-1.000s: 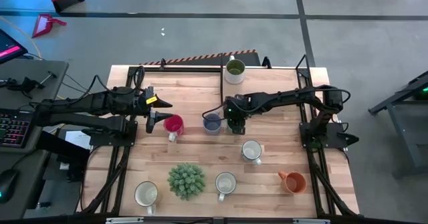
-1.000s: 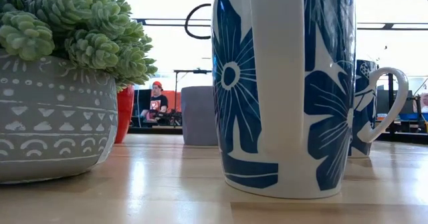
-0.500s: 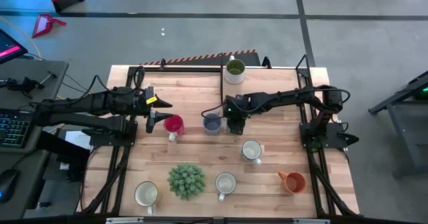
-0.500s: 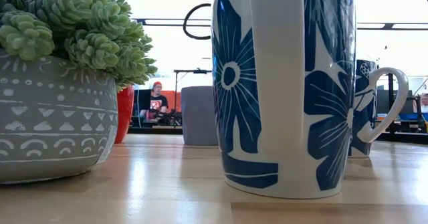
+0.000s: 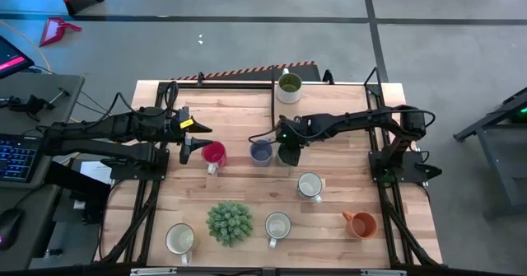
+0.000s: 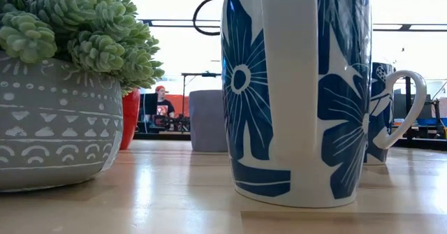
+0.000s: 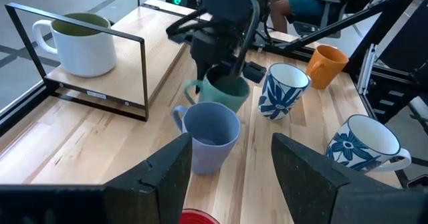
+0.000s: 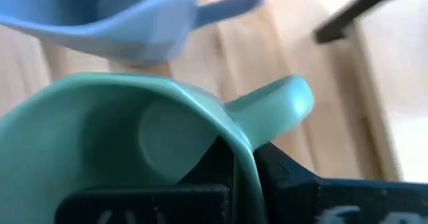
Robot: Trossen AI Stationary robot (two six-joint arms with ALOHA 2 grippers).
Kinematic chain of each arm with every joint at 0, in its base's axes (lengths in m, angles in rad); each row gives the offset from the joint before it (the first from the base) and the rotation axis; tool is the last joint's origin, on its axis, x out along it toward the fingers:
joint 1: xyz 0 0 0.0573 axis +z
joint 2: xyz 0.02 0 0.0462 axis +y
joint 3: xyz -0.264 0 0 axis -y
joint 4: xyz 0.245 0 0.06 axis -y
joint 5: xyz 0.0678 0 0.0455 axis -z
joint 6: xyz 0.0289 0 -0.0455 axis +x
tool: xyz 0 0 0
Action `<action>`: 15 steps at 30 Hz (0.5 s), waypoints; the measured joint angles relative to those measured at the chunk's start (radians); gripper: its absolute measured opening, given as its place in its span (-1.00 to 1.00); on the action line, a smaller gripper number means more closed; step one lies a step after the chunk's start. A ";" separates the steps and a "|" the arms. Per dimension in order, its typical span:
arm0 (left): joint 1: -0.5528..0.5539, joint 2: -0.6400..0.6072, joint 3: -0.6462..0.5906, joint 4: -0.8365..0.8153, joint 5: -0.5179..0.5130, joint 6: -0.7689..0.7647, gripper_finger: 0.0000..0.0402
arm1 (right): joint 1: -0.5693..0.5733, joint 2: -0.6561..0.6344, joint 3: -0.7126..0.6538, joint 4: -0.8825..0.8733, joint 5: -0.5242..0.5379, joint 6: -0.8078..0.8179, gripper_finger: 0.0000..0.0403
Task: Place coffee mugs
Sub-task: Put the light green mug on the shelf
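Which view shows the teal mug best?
Left wrist view: the teal mug stands on the table behind the blue-grey mug, the right pincer shut on its rim. Right wrist shows only a blurred close-up; the high view hides it under the arm; the low view misses it.

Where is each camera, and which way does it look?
High view: above the table, looking straight down; both arms show.
Low view: at tabletop height, looking level past the potted plant; no arm shows.
Left wrist view: on the left arm, facing the blue-grey mug; its open fingers show.
Right wrist view: on the right arm, close on the teal mug; its tool is shut on the rim.
Both wrist views share the teal and blue-grey mugs.
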 joint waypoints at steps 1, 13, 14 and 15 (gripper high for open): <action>0.000 0.000 0.000 -0.001 0.000 0.000 -0.04 | -0.001 -0.016 0.000 -0.005 0.007 0.012 -1.00; 0.000 0.003 0.000 -0.049 0.000 0.000 -0.04 | -0.027 -0.259 0.002 -0.230 0.161 0.161 -1.00; 0.000 0.004 0.000 -0.048 0.000 0.000 -0.04 | -0.038 -0.275 0.002 -0.244 0.184 0.174 -1.00; 0.000 0.004 0.000 -0.048 0.000 0.000 -0.04 | -0.051 -0.288 0.002 -0.251 0.202 0.185 -1.00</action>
